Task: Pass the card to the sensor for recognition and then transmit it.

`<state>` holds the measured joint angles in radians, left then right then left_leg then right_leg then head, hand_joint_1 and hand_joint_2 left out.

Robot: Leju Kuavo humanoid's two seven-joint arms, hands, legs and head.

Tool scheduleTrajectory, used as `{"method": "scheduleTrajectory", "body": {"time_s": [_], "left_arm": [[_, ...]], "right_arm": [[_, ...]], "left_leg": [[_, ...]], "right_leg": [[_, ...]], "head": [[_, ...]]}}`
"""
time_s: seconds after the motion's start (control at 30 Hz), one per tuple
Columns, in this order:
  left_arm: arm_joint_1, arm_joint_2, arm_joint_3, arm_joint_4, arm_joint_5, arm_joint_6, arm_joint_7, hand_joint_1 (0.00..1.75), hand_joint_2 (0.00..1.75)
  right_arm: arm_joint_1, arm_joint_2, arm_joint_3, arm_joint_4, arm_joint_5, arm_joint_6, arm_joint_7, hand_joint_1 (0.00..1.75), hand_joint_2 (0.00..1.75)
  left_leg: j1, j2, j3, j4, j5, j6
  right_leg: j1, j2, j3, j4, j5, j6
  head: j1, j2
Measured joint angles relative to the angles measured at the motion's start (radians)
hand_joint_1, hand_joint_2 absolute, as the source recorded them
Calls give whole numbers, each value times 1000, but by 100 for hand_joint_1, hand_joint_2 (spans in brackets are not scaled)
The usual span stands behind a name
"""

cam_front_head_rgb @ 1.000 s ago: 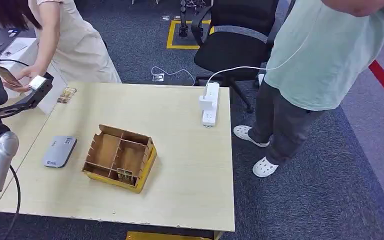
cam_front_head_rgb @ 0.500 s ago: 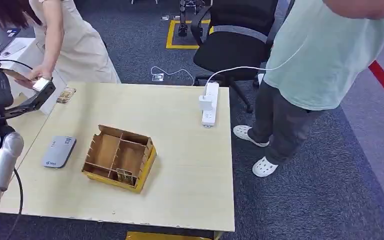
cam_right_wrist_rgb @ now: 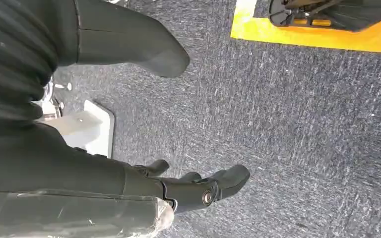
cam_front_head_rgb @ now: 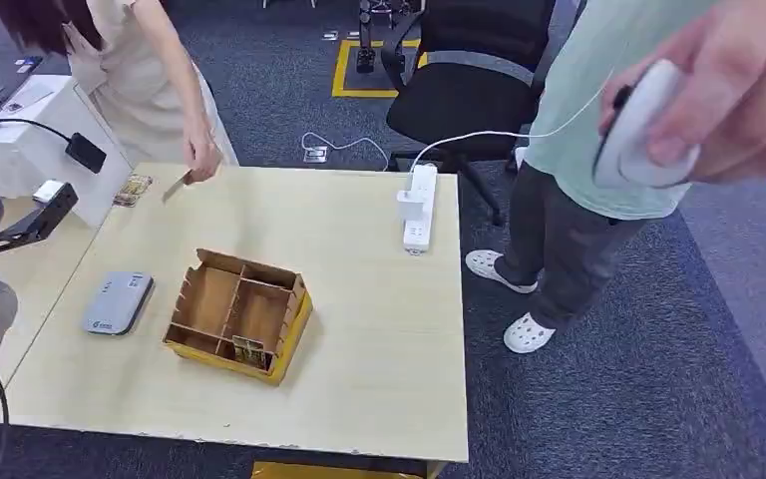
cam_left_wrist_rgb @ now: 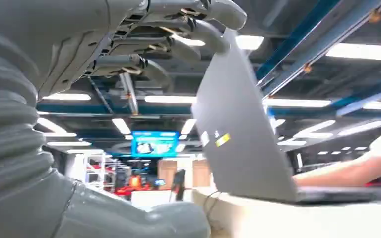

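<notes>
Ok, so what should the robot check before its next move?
1. Left hand empty: ok, nothing lies between its fingers and thumb.
2. Right hand empty: ok, it hangs over the carpet holding nothing.
3. Where the card is: ok, a person's hand holds it above the table's far edge.
4. Sensor free: ok, it lies flat on the table with nothing on it.
5. Another card ready: ok, one stands in the box's near compartment.
6. Path clear: cannot tell, because the person's hand is over the table.
</notes>
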<state>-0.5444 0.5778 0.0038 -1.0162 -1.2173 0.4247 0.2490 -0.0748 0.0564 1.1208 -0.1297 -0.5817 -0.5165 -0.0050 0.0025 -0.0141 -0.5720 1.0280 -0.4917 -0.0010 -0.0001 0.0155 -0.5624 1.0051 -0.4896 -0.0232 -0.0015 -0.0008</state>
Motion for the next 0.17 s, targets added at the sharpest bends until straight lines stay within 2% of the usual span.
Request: {"method": "scheduleTrajectory", "body": {"time_s": [0.17], "left_arm": [[58,72,50,50,31,-26,21,0,175]], "right_arm": [[4,0,2,-1,-5,0,0,0,175]], "left_leg": [[0,5,1,0,-1,-1]], "right_leg": [[0,6,-2,0,0,0]], "head": [[-1,0]]}}
